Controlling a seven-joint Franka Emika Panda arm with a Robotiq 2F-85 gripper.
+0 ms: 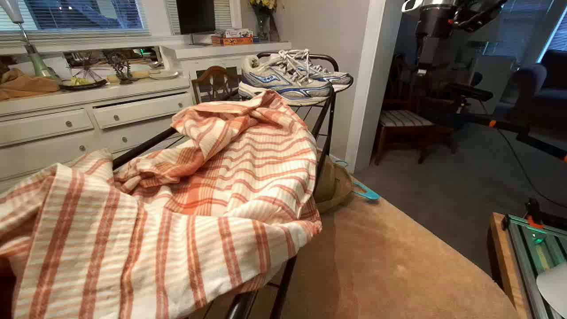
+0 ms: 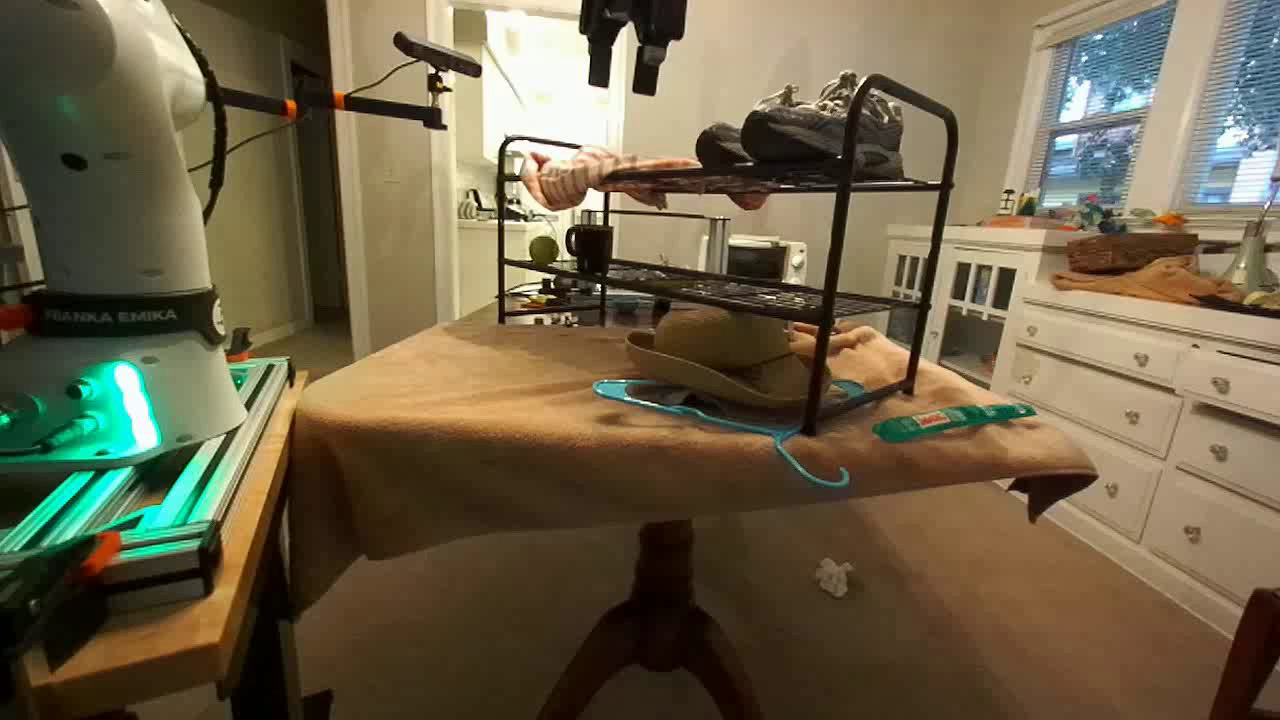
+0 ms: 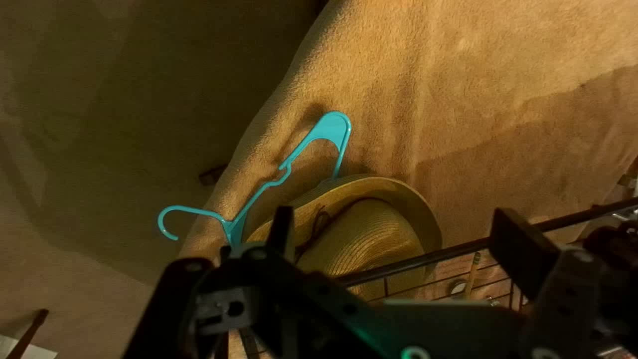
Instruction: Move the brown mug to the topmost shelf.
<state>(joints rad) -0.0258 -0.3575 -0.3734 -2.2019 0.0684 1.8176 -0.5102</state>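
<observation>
The brown mug [image 2: 590, 247] stands upright on the middle shelf of the black rack in an exterior view, with its handle toward the left. A dark round shape at the wrist view's right edge may be it; I cannot tell. The mug is hidden in the cloth-filled exterior view. The topmost shelf [image 2: 810, 187] is above the mug; its black side bar [image 1: 148, 144] also shows. My gripper [image 2: 622, 82] is open and empty, pointing down, higher than the topmost shelf. It also shows side-on [image 1: 422, 68]. In the wrist view its fingers [image 3: 394, 229] are wide apart.
A striped cloth [image 1: 248, 177] and grey running shoes [image 1: 288, 82] lie on the topmost shelf. A green ball [image 2: 543, 248] is beside the mug. A straw hat [image 2: 720, 350], blue hanger [image 3: 319, 134] and green packet [image 2: 950, 420] lie on the covered table [image 2: 450, 420].
</observation>
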